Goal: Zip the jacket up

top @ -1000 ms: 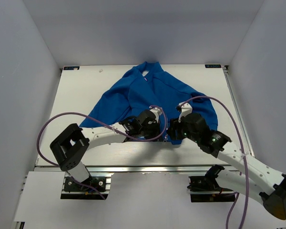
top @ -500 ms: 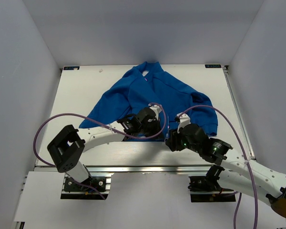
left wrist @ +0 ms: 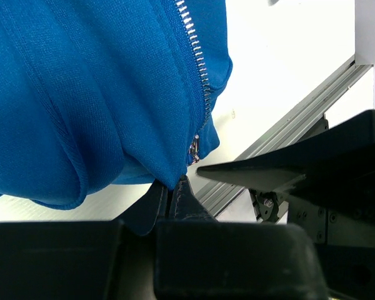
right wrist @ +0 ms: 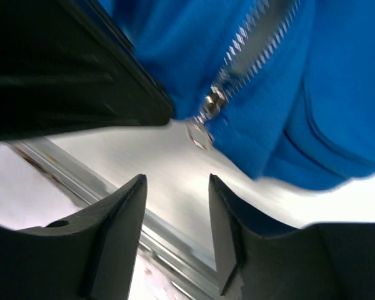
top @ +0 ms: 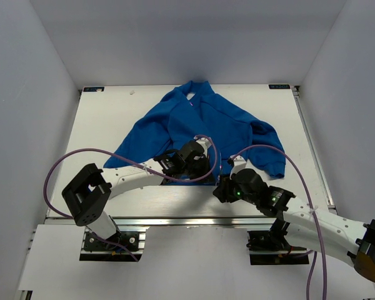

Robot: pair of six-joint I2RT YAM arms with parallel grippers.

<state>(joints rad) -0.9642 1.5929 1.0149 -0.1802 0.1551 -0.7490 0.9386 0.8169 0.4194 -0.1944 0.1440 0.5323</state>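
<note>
The jacket [top: 200, 125] lies spread on the table [top: 100, 119], its collar toward the far edge and its hem reaching the near edge between the two arms. The left gripper [left wrist: 172, 187] is pinched tight on the hem right at the foot of the zipper [left wrist: 197, 56], with the fabric drawn up from its fingertips. The right gripper [right wrist: 175, 181] hangs just short of the slider [right wrist: 212, 100]. Its fingers are apart with nothing between them, and the little pull tab [right wrist: 199, 134] dangles just beyond the gap.

From where I stand, the step in hand is catching that tab. The right fingers, I'd say, need to come in a touch further and centre on the tab before closing, taking metal only and no blue cloth. The left should hold the hem taut toward the near edge, so that the teeth lie straight and the slider can run toward the collar without the fabric bunching.
</note>
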